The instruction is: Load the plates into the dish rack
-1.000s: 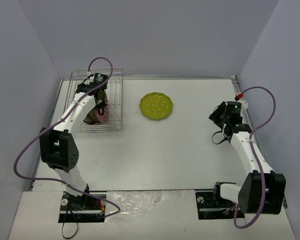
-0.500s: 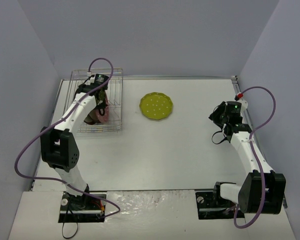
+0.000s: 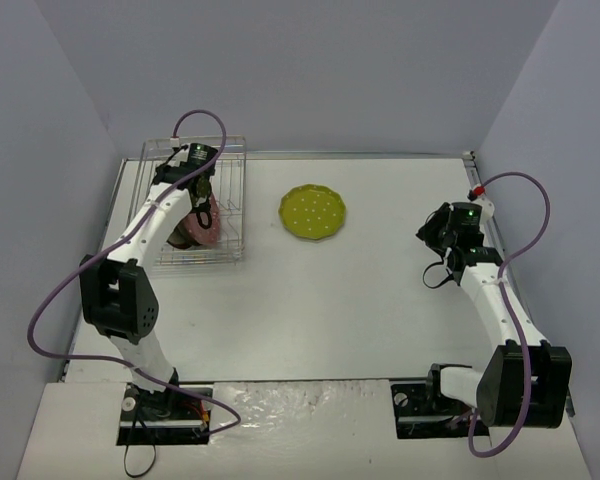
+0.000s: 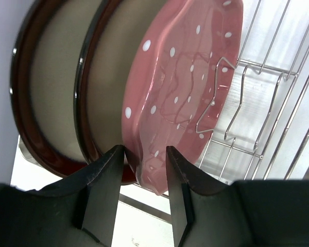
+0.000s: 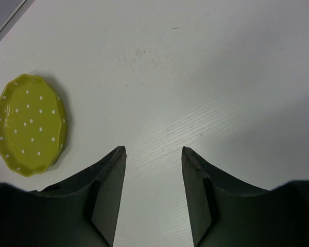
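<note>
The white table [image 3: 360, 300] carries the wire dish rack [image 3: 230, 180] and, beside it, a flat yellow-green plate [image 3: 313, 212].

I am reaching my left arm [image 3: 152, 218] far forward on the left side, wrist bent downward. My left fingers [image 4: 104, 190] are opening around the rim of the pink plate [image 4: 185, 77], letting it go. I am holding my right arm [image 3: 492, 300] bent on the right side, its right fingers [image 5: 105, 198] parted wide, gripping nothing and pointing downward.
</note>
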Available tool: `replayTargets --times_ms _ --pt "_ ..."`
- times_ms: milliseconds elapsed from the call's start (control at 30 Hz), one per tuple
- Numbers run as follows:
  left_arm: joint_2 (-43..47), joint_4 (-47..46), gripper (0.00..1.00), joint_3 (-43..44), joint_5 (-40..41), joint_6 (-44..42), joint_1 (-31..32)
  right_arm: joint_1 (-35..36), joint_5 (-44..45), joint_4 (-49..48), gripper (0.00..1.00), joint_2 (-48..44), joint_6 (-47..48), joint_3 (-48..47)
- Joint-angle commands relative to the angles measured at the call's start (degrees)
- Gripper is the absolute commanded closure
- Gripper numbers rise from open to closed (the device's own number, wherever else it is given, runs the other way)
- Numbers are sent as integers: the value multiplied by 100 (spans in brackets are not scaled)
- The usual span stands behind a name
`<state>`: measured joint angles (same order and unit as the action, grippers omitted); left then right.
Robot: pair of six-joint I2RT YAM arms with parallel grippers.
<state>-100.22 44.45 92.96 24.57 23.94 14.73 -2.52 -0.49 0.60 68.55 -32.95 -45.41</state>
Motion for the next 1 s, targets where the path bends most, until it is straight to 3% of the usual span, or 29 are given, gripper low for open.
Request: replayTargets --times_ms 0,633,967 --pt "376 -55 66 460 281 -144 101 46 -4 -271 56 -40 -5 1" --pt "887 445 64 836 885 -339 505 224 32 -271 55 90 -73 -140" --pt "1495 405 63 654 494 -261 1035 614 311 -302 55 685 -170 -587"
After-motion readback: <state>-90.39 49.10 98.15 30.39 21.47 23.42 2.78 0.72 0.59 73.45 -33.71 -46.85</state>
